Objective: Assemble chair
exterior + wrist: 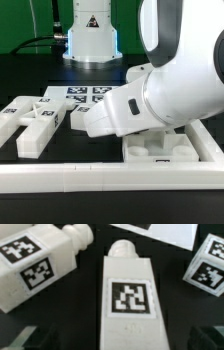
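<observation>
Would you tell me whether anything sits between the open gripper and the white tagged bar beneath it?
Nothing visible does. In the wrist view the glossy white plastic bar with one square tag lies uncovered before the gripper; the two tagged white neighbouring pieces lie apart from it.

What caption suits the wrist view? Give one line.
Open jaws over a tagged white bar, flanked by a block and another tagged piece.

A black tabletop [95,150] lay under even light; behind it hung what seemed a green backdrop [22,18], somewhat blurred.
</observation>
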Tool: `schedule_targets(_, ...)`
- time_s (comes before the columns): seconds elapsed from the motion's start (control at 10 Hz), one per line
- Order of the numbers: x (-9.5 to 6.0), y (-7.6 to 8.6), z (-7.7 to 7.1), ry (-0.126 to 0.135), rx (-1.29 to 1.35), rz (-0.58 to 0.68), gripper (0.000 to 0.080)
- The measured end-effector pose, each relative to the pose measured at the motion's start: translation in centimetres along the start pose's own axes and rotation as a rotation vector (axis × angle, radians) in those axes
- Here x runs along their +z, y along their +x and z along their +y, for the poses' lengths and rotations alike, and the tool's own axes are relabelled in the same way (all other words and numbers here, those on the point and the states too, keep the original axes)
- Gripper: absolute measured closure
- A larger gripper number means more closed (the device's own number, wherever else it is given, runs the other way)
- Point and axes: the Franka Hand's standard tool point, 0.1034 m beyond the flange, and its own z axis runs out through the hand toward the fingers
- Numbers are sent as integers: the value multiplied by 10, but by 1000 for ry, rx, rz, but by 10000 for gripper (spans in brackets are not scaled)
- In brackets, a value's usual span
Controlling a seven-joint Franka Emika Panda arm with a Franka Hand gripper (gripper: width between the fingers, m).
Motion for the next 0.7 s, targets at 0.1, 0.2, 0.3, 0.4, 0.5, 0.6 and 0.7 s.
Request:
schedule_targets(0.1,1,1,-1,-2,-1,3,178)
schedule_targets(0.2,1,1,-2,-3,-2,2,313)
schedule_targets(0.3,1,1,-1,-3,-3,2,449)
schedule_targets(0.4,1,1,-1,-3,-3,3,449)
schedule_targets(0.5,1,1,-1,-3,-3,2,511)
schedule_targets(0.6,1,1,-1,-3,-3,2,511)
schedule_targets(0.7,1,1,-1,-3,-3,2,511)
